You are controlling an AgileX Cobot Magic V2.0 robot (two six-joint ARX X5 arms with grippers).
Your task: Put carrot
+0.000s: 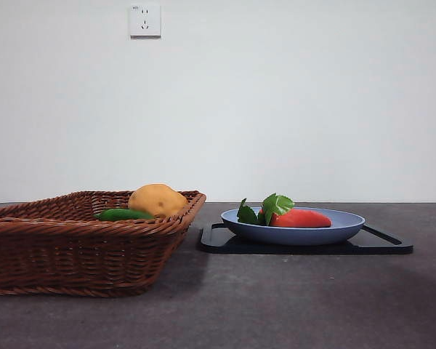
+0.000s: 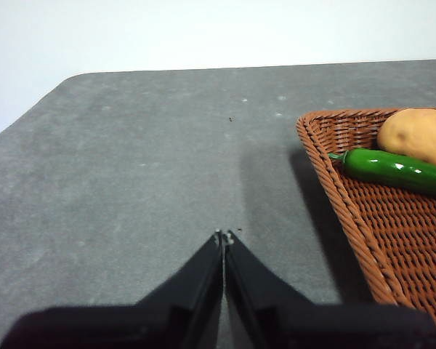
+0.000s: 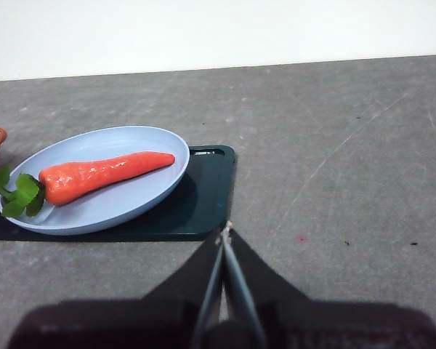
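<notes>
The carrot (image 1: pixel 299 217) (image 3: pixel 102 174), red-orange with green leaves at one end, lies in a pale blue plate (image 1: pixel 349 227) (image 3: pixel 134 200) on a dark board (image 1: pixel 385 244) (image 3: pixel 203 196). My right gripper (image 3: pixel 224 230) is shut and empty, over bare table a short way from the board's edge. My left gripper (image 2: pixel 224 235) is shut and empty too, above the table beside the wicker basket (image 2: pixel 334 182). Neither arm shows in the front view.
The brown wicker basket (image 1: pixel 73 247) stands left of the board and holds a yellow-orange potato (image 1: pixel 157 199) (image 2: pixel 418 134) and a dark green chili pepper (image 1: pixel 123 214) (image 2: pixel 392 169). A white wall with a socket (image 1: pixel 144 20) stands behind the grey table.
</notes>
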